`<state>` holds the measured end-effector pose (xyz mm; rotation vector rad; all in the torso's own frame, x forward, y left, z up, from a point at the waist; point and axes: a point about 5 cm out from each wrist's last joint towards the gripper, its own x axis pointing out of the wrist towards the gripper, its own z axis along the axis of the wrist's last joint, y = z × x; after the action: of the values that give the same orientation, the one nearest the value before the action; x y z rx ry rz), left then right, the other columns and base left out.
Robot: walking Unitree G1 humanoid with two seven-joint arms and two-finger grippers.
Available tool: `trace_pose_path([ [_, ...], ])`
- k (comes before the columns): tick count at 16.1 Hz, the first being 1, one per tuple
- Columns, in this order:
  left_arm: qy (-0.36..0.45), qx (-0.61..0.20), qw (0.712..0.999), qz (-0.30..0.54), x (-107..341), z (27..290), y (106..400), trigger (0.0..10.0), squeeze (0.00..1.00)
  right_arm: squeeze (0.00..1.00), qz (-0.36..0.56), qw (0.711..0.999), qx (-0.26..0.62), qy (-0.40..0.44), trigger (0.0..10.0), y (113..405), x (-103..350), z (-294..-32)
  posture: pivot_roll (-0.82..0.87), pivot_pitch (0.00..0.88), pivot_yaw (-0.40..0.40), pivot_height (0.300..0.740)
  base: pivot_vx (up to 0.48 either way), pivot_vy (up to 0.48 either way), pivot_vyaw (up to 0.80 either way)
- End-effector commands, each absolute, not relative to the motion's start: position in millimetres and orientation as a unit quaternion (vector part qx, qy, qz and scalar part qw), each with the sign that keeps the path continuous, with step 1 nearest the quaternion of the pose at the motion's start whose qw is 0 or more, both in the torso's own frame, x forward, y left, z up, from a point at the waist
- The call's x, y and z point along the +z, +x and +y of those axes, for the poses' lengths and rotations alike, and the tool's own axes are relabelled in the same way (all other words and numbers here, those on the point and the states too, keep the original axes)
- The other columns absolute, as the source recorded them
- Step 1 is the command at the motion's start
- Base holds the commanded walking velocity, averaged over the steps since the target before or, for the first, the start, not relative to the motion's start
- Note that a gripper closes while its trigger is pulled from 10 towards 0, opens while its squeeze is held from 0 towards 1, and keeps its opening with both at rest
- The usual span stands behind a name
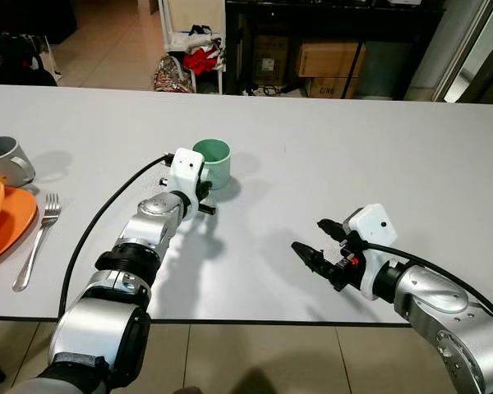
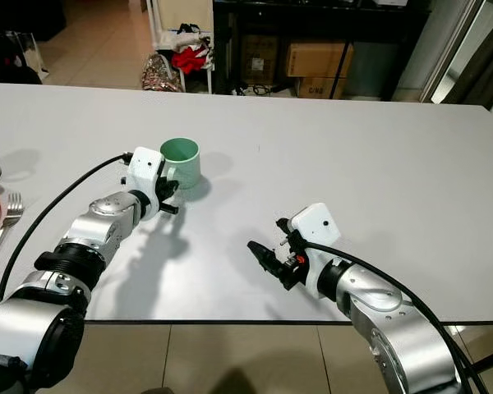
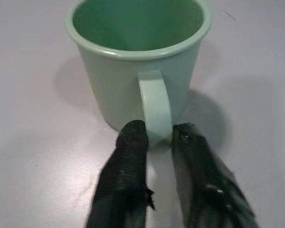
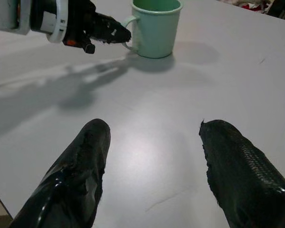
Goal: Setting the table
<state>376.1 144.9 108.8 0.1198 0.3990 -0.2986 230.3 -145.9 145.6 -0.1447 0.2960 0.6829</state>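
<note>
Item, green mug (image 1: 214, 161): upright on the white desk (image 1: 378, 156), well toward the middle, handle turned to my left arm. I read that handle as the reason for this approach. Item, left gripper (image 3: 154, 137): at the mug's handle, its two fingers (image 3: 131, 156) set either side of the loop's lower end and touching it; I judge them closed on the handle, though how firmly I cannot tell. Item, right gripper (image 1: 314, 242): low over bare desk, well apart from the mug on its near right, fingers spread and grasping nothing, kept out of the way, I take it. Item, place setting: grey cup (image 1: 5, 160), orange plate (image 1: 4, 222) and fork (image 1: 38, 238), far left of the mug; I judge the mug is bound there.
</note>
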Motion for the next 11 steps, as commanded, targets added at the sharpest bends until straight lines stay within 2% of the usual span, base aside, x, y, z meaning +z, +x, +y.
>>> trace_pose_path([
  [1,0.048,-0.149,0.969,0.190,114.2,142.5,379.6,10.0,1.00,0.00,0.140,0.930,0.332,-0.070,10.0,233.3,149.4,-148.0,-0.03,0.000,-0.008,0.740,0.000,0.000,0.00],
  [4,0.037,-0.149,0.973,0.170,122.2,146.0,380.3,10.0,1.00,0.00,0.140,0.931,0.331,-0.068,10.0,231.4,152.4,-150.5,-0.03,0.000,-0.012,0.740,0.000,0.000,0.00],
  [5,0.018,-0.147,0.976,0.162,125.7,149.7,378.1,10.0,0.60,0.00,0.139,0.932,0.328,-0.066,10.0,229.9,153.6,-151.4,-0.03,0.000,-0.012,0.740,0.000,0.000,0.00],
  [6,0.017,-0.146,0.977,0.152,128.3,153.0,374.2,10.0,0.00,0.00,0.136,0.933,0.328,-0.061,10.0,227.8,154.1,-151.4,-0.02,0.000,-0.015,0.740,0.000,0.000,0.00],
  [8,0.030,-0.147,0.981,0.124,136.3,159.0,363.1,10.0,0.00,0.00,0.127,0.936,0.323,-0.054,10.0,225.6,155.3,-150.2,-0.02,0.000,-0.011,0.740,0.000,0.000,0.00],
  [10,0.056,-0.164,0.981,0.092,150.3,166.1,335.8,10.0,0.00,0.00,0.103,0.946,0.307,-0.031,10.0,223.9,159.0,-145.4,-0.01,0.000,-0.013,0.740,0.000,0.000,0.00],
  [11,0.054,-0.134,0.987,0.072,159.0,172.1,327.1,10.0,0.00,0.00,0.085,0.952,0.293,-0.021,10.0,224.3,160.1,-142.5,0.00,0.000,-0.015,0.740,0.000,0.000,0.00],
])
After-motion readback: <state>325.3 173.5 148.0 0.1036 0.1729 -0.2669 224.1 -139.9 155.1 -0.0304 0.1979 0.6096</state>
